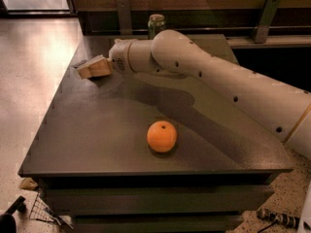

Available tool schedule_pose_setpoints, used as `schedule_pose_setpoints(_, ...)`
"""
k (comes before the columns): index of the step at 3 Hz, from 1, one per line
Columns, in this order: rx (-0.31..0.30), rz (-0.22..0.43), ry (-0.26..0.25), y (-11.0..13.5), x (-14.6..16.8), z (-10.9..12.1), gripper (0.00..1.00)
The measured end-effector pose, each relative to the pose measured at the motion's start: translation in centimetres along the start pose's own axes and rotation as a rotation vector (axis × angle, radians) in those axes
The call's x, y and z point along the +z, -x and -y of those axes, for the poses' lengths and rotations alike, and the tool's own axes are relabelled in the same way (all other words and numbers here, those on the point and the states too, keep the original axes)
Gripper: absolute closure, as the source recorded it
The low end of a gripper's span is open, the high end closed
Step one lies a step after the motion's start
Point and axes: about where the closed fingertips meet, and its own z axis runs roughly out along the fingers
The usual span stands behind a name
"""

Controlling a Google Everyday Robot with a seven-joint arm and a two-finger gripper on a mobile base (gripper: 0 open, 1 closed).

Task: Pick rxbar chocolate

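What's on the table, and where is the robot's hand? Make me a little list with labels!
table: dark, flat top
orange: on the table near the front, all by itself
green jar: standing at the back edge, behind the arm
gripper: low over the table's back left corner
rxbar chocolate: mostly hidden by the gripper, only a thin grey edge peeks out
holding the bar: cannot tell

Cream arm (218,76), dark screw holes; tan hand (83,70) at table's (97,130) far-left corner
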Motion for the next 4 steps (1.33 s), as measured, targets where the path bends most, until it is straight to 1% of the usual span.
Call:
schedule_pose_setpoints(1,0.012,0.003,0.013,-1.0,2.7,-0.7,0.0)
schedule_pose_setpoints(2,0.015,-0.041,-0.002,-2.4,4.6,-0.5,0.0)
schedule_pose_setpoints(3,0.023,-0.086,-0.026,-4.2,5.4,0.6,0.0)
schedule_pose_setpoints(4,0.04,-0.114,-0.047,-6.2,6.0,1.4,0.01)
